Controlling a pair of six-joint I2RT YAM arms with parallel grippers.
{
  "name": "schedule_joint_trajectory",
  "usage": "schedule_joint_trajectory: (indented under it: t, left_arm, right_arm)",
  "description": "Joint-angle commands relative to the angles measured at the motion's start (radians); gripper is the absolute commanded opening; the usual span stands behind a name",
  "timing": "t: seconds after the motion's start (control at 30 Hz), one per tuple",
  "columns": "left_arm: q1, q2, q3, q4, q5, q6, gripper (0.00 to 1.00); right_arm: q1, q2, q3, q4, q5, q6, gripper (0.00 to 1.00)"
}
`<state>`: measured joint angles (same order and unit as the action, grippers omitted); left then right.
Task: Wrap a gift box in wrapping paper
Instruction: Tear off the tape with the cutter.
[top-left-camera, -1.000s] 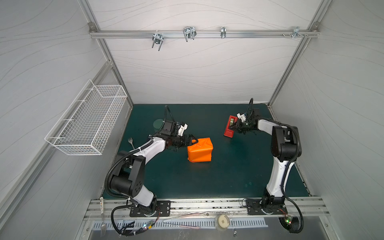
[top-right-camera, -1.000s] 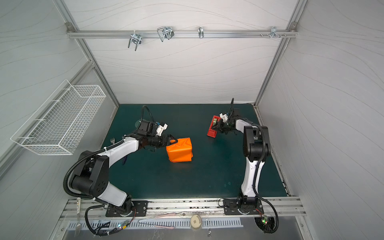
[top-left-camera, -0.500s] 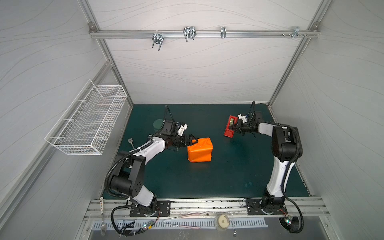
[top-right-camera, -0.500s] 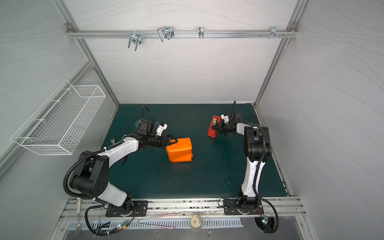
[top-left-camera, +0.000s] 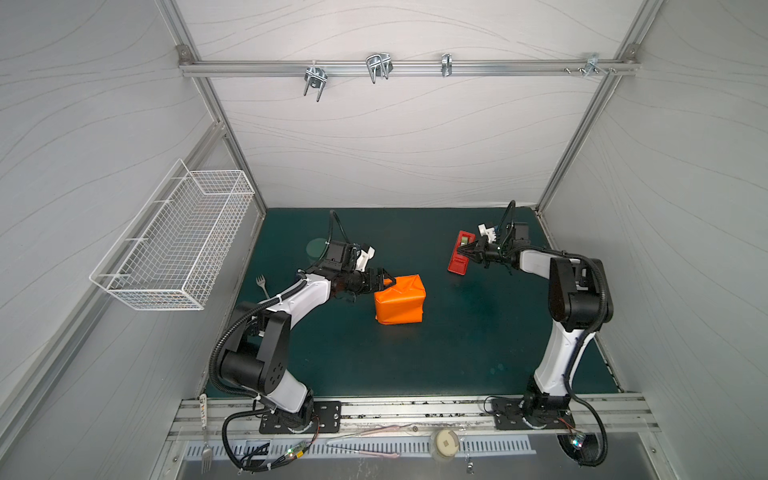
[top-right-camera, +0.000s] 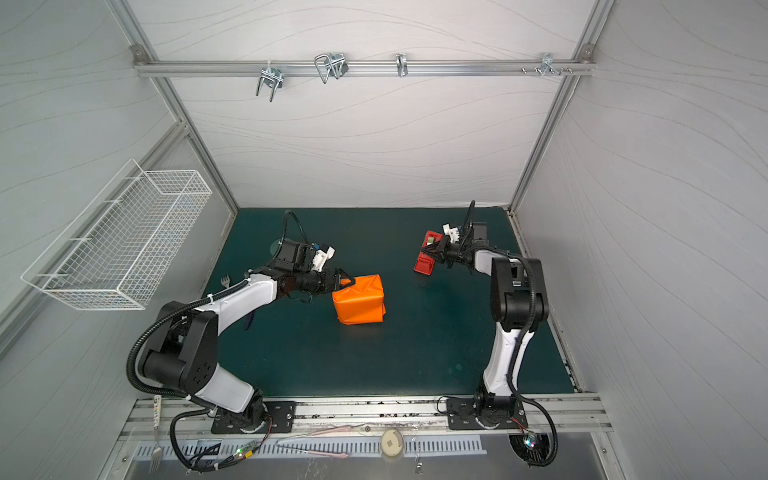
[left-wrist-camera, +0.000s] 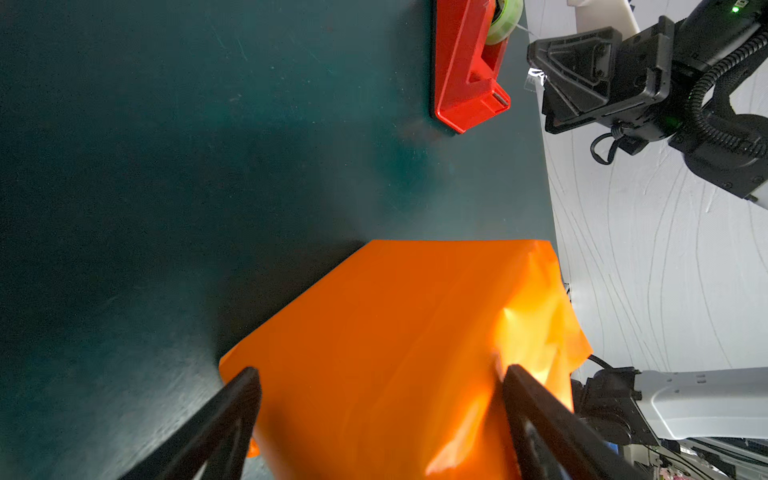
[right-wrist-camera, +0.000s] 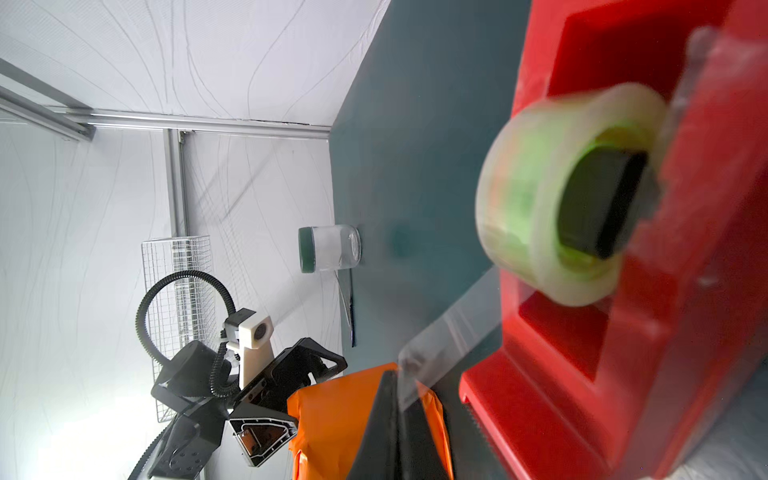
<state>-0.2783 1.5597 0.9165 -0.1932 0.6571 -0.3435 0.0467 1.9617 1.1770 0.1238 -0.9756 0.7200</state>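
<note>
We see the wrapping paper (top-left-camera: 400, 300) closed around the gift box on the green mat (top-left-camera: 457, 332), box itself hidden. Left gripper (left-wrist-camera: 380, 374) — jaws spread wide at the paper's side. Right gripper (right-wrist-camera: 394, 395) — clenched on a tape strip (right-wrist-camera: 449, 332) from the red dispenser (top-left-camera: 458, 262)

No readable text, label, brand, number or sign in any view

gift box presumably hidden inside wrapping paper (top-left-camera: 400, 300), tape dispenser (right-wrist-camera: 685, 332) blurred and cropped
</note>
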Motion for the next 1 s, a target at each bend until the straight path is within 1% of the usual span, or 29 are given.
schedule_joint_trajectory:
  t: [0.0, 0.23, 0.43, 0.6, 0.87, 0.97]
  left_arm:
    - [-0.004, 0.031, -0.030, -0.096, -0.078, 0.041, 0.92]
    - [-0.002, 0.043, -0.028, -0.097, -0.086, 0.047, 0.92]
    - [-0.001, 0.047, -0.027, -0.097, -0.091, 0.049, 0.92]
    - [-0.002, 0.051, -0.024, -0.098, -0.085, 0.045, 0.92]
    - [-0.001, 0.051, -0.024, -0.099, -0.083, 0.044, 0.92]
    - [-0.001, 0.049, -0.024, -0.095, -0.081, 0.043, 0.92]
  right_arm:
    - [0.019, -0.072, -0.051, -0.009, -0.062, -0.027, 0.00]
    - [0.044, -0.146, -0.194, 0.044, -0.037, -0.064, 0.00]
    - [0.056, -0.168, -0.261, 0.019, 0.049, -0.128, 0.00]
    - [0.056, -0.126, -0.265, -0.003, 0.101, -0.162, 0.00]
    - [0.054, -0.042, -0.226, -0.055, 0.176, -0.203, 0.00]
    - [0.053, -0.037, -0.224, -0.076, 0.231, -0.215, 0.00]
